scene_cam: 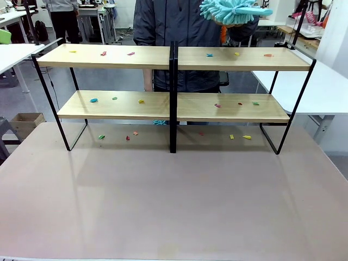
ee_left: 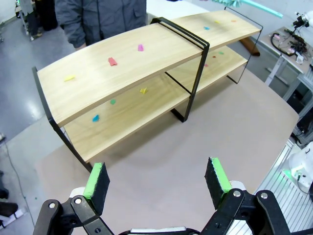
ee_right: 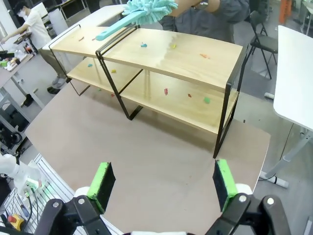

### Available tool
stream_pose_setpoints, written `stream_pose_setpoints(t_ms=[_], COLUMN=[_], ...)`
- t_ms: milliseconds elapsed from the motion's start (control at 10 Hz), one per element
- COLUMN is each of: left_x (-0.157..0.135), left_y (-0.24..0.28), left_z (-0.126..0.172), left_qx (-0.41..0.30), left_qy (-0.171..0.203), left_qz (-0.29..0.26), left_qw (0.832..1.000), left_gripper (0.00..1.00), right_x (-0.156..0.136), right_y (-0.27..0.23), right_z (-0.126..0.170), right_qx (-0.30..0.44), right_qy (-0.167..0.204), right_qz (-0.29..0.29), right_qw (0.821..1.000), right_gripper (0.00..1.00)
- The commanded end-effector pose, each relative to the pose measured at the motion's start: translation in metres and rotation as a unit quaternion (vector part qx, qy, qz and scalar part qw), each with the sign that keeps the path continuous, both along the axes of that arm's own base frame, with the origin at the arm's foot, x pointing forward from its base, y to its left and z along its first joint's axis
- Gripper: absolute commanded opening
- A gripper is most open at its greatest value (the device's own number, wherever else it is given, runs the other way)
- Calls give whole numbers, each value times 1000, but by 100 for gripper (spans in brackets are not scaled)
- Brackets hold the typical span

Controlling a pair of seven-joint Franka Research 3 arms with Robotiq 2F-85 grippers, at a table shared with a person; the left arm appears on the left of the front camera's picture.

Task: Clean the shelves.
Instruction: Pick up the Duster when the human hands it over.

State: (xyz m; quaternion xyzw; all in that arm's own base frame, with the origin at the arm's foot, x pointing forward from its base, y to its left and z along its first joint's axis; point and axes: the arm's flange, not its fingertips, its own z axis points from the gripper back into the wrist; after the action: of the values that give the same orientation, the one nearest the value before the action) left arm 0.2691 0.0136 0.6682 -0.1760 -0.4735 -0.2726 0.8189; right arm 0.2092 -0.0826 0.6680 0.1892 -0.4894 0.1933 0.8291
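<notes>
The shelves (scene_cam: 109,56) stand across the far half of the tabletop, a two-tier rack of light wooden boards on a black frame with a central upright. Small coloured scraps lie on both tiers and on the table beneath. They also appear as the shelves (ee_left: 122,68) in the left wrist view and the shelves (ee_right: 186,54) in the right wrist view. A person behind the rack holds a fluffy turquoise duster (scene_cam: 234,11) above the top right board; the duster (ee_right: 146,9) shows there too. My left gripper (ee_left: 156,178) is open and empty above the table. My right gripper (ee_right: 163,181) is open and empty too.
The broad beige-brown tabletop (scene_cam: 174,206) stretches bare in front of the rack. White tables (scene_cam: 331,87) stand to the right and left. A cardboard box (scene_cam: 24,122) sits on the floor at the left. A black chair (ee_right: 261,29) stands behind the rack.
</notes>
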Motion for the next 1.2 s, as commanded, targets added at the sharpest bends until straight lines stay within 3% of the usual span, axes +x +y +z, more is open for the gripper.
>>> stream_pose_setpoints(t_ms=[0, 300, 1100], left_x=[-1, -1, -1], left_y=[-1, -1, -1], left_z=[1, 1, 1], left_qx=[3, 3, 3], left_qy=[2, 2, 2], left_qz=[-1, -1, -1], left_qw=[1000, 1000, 1000], left_gripper=[100, 100, 100], right_x=[7, 13, 5], right_y=[-4, -7, -6], right_z=[-7, -11, -4], right_qx=[18, 14, 11], right_qy=[2, -13, -2], right_qz=[-13, -24, -12], right_qw=[1000, 1000, 1000], right_gripper=[100, 100, 100])
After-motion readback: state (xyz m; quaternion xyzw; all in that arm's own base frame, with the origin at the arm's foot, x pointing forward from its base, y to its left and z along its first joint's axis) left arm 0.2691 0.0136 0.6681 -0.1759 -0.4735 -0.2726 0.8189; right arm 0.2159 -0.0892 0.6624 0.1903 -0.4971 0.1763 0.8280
